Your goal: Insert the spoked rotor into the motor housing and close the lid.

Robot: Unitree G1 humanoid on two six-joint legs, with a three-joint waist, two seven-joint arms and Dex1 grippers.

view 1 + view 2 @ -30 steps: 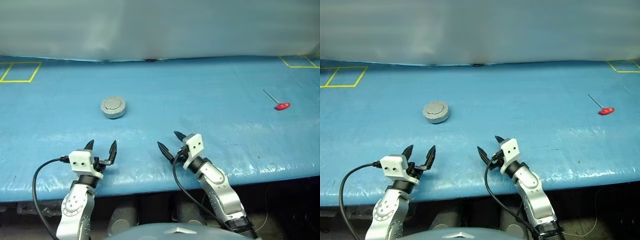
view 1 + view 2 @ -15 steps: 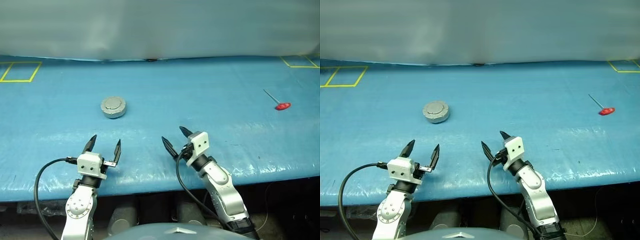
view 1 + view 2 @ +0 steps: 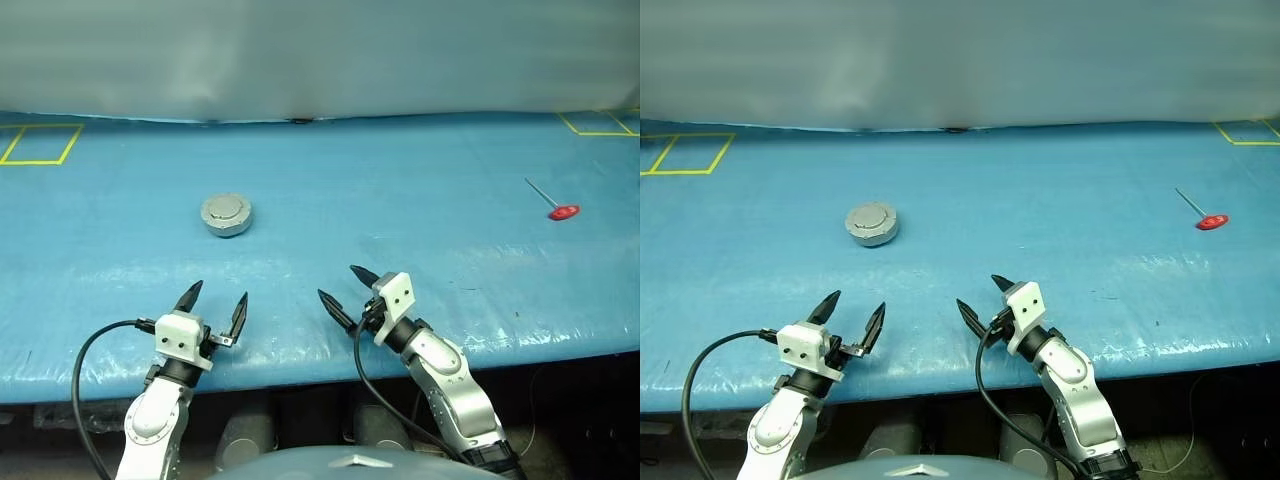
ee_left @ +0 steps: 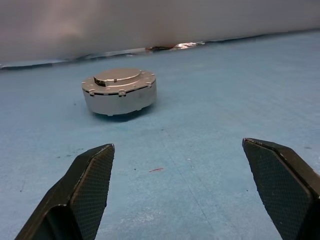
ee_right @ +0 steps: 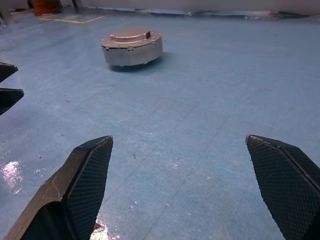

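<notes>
The motor housing (image 3: 226, 216) is a short light grey metal cup on the blue table, left of centre. The lid (image 3: 227, 208) lies shut on top of it, with its raised centre patch facing up. Both also show in the left wrist view, housing (image 4: 120, 100) and lid (image 4: 118, 76), and in the right wrist view (image 5: 132, 51). The spoked rotor is hidden. My left gripper (image 3: 219, 294) is open and empty near the table's front edge, short of the housing. My right gripper (image 3: 339, 283) is open and empty beside it, angled to the left.
A small tool with a red handle (image 3: 563, 211) lies far right on the table. Yellow tape squares mark the back left corner (image 3: 40, 144) and the back right corner (image 3: 598, 122). A pale sheet closes off the back. The front edge (image 3: 300, 375) runs just under both wrists.
My left wrist has turned a little, so its fingers now point more to the right. Both grippers stay open. The housing has not moved.
</notes>
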